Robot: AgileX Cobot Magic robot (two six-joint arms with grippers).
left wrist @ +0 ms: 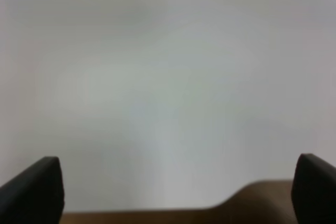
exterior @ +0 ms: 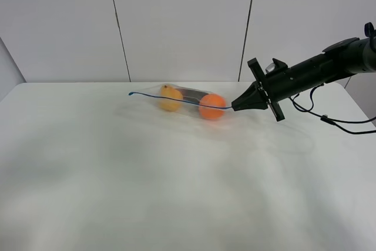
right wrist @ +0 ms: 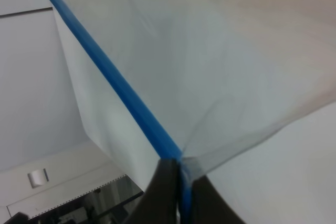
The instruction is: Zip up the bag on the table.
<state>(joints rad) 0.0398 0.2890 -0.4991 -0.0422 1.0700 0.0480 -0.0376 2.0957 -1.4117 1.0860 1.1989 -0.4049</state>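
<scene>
The clear bag (exterior: 185, 99) lies at the back middle of the white table (exterior: 176, 192), holding two orange balls (exterior: 211, 106) and a dark object. Its blue zipper strip (exterior: 176, 99) runs along the near edge from the left end to my right gripper (exterior: 235, 107). My right gripper is shut on the strip's right end; the right wrist view shows the fingers (right wrist: 163, 192) pinching the blue strip (right wrist: 115, 77). My left gripper (left wrist: 173, 187) is open, its fingertips (left wrist: 37, 187) wide apart over a blank pale surface. It is out of the exterior view.
A black cable (exterior: 341, 121) hangs from the right arm over the table's right end. Grey wall panels (exterior: 182, 22) stand behind the table.
</scene>
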